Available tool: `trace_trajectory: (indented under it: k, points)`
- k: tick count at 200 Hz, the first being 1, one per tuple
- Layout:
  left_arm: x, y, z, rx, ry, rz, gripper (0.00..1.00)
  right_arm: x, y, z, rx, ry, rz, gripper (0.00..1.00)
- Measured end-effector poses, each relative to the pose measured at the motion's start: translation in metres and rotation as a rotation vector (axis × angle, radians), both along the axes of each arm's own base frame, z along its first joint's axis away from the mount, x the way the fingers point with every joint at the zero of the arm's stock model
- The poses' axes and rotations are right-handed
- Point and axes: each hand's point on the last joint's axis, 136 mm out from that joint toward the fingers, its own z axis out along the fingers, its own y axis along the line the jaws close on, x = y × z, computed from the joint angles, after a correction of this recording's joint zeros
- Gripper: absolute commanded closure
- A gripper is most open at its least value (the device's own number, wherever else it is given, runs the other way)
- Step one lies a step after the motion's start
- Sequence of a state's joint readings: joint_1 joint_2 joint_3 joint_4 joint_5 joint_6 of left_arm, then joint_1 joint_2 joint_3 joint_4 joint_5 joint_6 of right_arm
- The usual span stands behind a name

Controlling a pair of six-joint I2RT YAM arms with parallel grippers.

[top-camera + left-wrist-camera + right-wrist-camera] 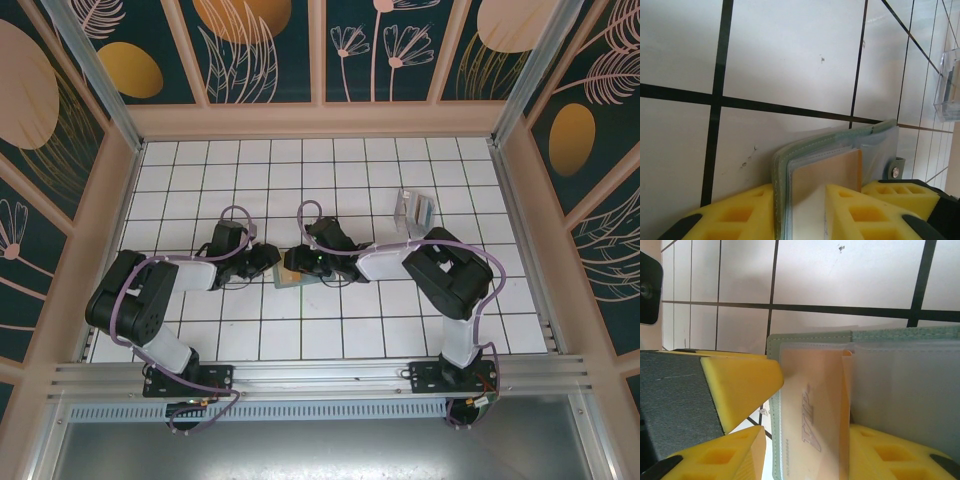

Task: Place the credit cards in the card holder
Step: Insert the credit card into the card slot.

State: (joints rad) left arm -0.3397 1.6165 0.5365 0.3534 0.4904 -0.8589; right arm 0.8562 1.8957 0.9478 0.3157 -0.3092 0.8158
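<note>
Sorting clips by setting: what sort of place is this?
Probably a purpose-built robot test booth: white tiled tabletop, aluminium frame rails, floral wall panels closing it in.

Card holder [810,337] in my left hand [800,189]: matt cloth-like cover, stitched edge, frosted plastic sleeves [905,385]. Credit card [812,410] inside: smooth, faint sheen. My pads [740,215]: yellow moulded plastic or rubber, matt. Tabletop [790,55] beyond hand: glossy white tile.
</note>
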Motion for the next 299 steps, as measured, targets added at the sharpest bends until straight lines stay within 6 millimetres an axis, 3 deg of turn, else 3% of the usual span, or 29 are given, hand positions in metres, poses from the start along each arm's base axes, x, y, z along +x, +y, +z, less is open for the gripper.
trace_trajectory:
  k: [104,135,165,226,274,299]
  points:
    - [-0.001,0.002,-0.001,0.014,-0.005,-0.018,0.67,-0.001,-0.025,0.018,-0.153,-0.083,-0.004,0.38]
    - [-0.001,0.002,-0.001,0.022,-0.007,-0.027,0.68,-0.002,-0.036,0.033,-0.18,-0.117,-0.011,0.32]
    - [-0.001,0.002,-0.002,0.024,-0.003,-0.027,0.67,-0.003,-0.047,0.049,-0.178,-0.16,-0.028,0.32]
    - [-0.001,0.003,-0.002,0.034,0.009,-0.027,0.68,-0.016,-0.069,0.017,-0.25,-0.1,-0.049,0.32]
    - [-0.001,0.003,-0.002,0.039,0.012,-0.028,0.68,-0.019,-0.072,-0.004,-0.275,-0.054,-0.06,0.32]
    - [-0.001,0.003,-0.002,0.039,0.015,-0.028,0.68,-0.018,-0.07,-0.005,-0.266,-0.056,-0.064,0.32]
